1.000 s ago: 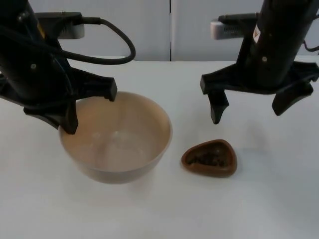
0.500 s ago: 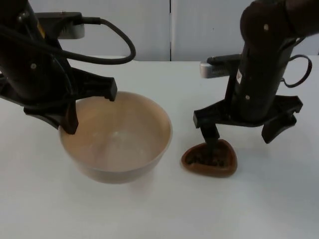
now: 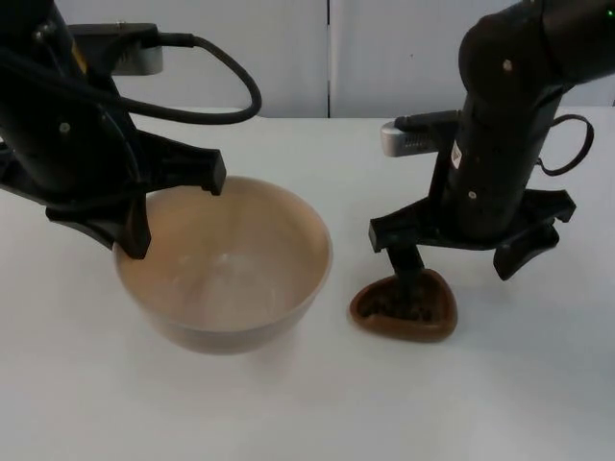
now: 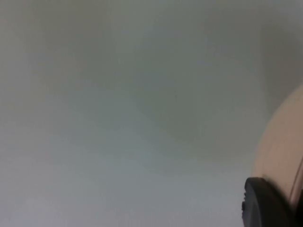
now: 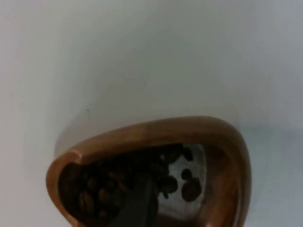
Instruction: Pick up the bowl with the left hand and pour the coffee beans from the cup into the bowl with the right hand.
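We see the left tool (image 3: 173, 213) closed astride the bowl (image 3: 226, 264)'s left rim. The right tool (image 3: 459, 259), open, dips one finger among the beans; the cup (image 3: 404, 307) sits on the counter (image 3: 307, 403) beneath it.

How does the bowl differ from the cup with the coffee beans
The bowl is pale beige, round and the larger by far; the cup is dark brown, small and roughly triangular. The bowl holds nothing, while the cup holds coffee beans. The left gripper straddles the bowl's rim; the right gripper has one finger inside the cup, the other outside. Only the cup sits upright on the white table.
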You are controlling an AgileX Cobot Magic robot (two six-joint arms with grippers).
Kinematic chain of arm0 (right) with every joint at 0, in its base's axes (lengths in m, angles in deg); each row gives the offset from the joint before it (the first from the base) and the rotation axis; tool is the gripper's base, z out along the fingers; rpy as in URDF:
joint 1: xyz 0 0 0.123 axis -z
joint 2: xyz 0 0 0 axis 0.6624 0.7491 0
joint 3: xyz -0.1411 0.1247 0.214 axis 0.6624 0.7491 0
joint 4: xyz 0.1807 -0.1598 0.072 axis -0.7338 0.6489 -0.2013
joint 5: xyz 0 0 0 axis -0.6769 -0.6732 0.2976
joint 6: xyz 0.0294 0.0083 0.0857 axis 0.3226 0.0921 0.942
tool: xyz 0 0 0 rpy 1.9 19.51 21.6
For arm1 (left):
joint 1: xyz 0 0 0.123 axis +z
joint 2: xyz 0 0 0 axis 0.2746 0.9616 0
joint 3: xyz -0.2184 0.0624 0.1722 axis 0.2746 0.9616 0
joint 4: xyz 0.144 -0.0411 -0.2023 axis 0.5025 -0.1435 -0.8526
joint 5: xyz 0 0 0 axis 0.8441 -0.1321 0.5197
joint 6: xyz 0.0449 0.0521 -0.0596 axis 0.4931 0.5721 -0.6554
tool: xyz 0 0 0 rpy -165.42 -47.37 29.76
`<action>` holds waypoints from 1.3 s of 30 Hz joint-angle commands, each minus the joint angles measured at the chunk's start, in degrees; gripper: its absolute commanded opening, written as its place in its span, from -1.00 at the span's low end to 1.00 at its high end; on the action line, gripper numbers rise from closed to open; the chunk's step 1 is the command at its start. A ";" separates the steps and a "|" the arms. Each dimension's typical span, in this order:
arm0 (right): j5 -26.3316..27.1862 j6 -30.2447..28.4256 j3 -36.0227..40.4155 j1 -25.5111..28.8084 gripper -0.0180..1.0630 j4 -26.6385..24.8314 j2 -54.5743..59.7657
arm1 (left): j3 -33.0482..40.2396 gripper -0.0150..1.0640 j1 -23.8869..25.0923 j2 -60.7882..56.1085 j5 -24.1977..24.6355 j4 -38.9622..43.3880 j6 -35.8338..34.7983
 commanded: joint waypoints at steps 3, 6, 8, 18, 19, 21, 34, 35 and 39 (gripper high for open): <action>2.42 -0.74 1.92 -0.13 0.63 0.15 -0.36 | -0.01 -0.98 0.21 -0.55 -0.21 -0.95 -0.42; 6.10 -0.74 4.55 -0.13 0.63 0.15 -0.36 | -0.01 -0.98 0.21 -0.55 -0.21 -0.95 -0.42; 7.21 -0.49 5.52 -0.13 0.63 0.15 -0.14 | -0.01 -0.98 0.21 -0.55 -0.33 -0.95 -0.42; 9.49 1.01 5.75 -0.13 0.50 0.63 0.28 | -0.01 -0.98 0.21 -0.55 -0.45 -0.95 -0.42; 9.49 1.01 5.75 -0.13 0.43 0.63 0.62 | -0.01 -0.98 0.21 -0.55 -0.45 -0.95 -0.42; 9.49 1.01 5.75 -0.13 0.36 0.63 0.88 | -0.01 -0.98 0.21 -0.55 -0.45 -0.95 -0.42; 10.89 1.19 5.75 -0.13 -0.14 0.53 1.12 | -0.01 -0.98 0.21 -0.55 -0.45 -1.08 -0.42; 10.89 1.19 5.75 -0.13 -0.21 0.53 1.12 | -0.01 -0.98 0.21 -0.55 -0.45 -1.08 -0.42; 10.89 1.19 5.75 -0.13 -0.41 0.63 1.12 | -0.01 -0.98 0.21 -0.55 -0.45 -1.18 -0.42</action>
